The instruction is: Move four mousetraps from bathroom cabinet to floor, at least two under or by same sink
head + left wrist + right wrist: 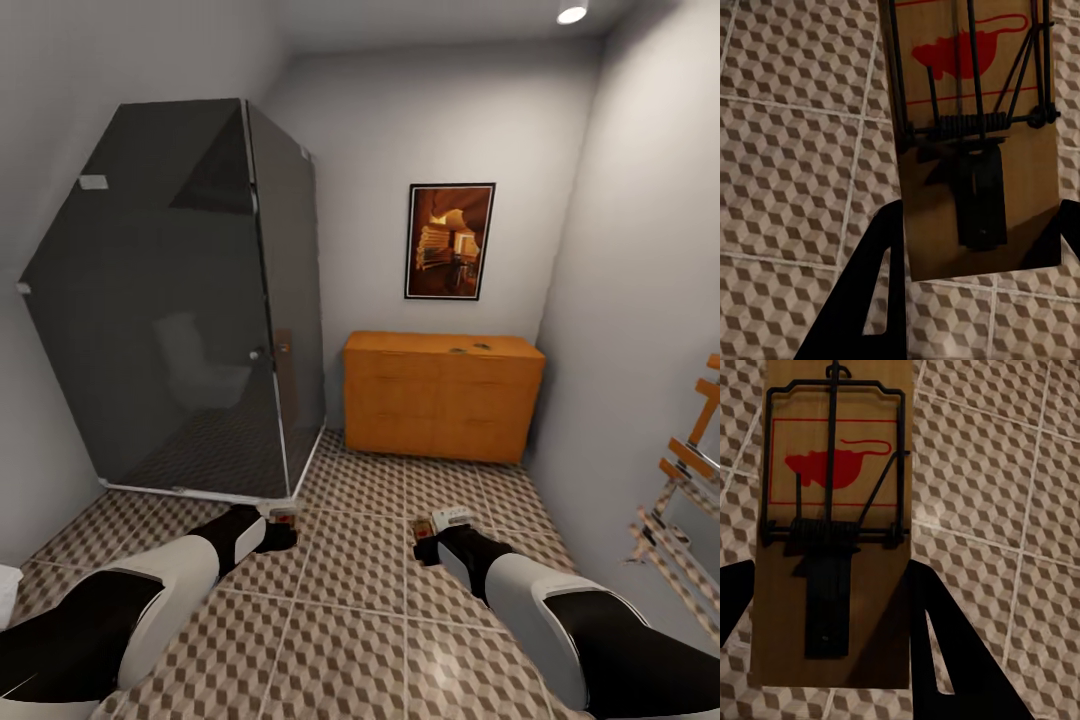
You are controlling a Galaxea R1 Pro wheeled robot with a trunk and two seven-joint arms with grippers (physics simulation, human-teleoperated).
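Both grippers pinch a mousetrap each: left gripper (283,523) w/ mousetrap (975,142), right gripper (437,528) w/ second trap (832,525), over the bathroom floor (370,600). Keep traps flat, lower gently beside the sink; cabinet (440,405) ahead.

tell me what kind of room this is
Most likely a bathroom: a dark glass shower enclosure in the corner, cube-patterned floor tiles, and a metal towel rack on the right wall.
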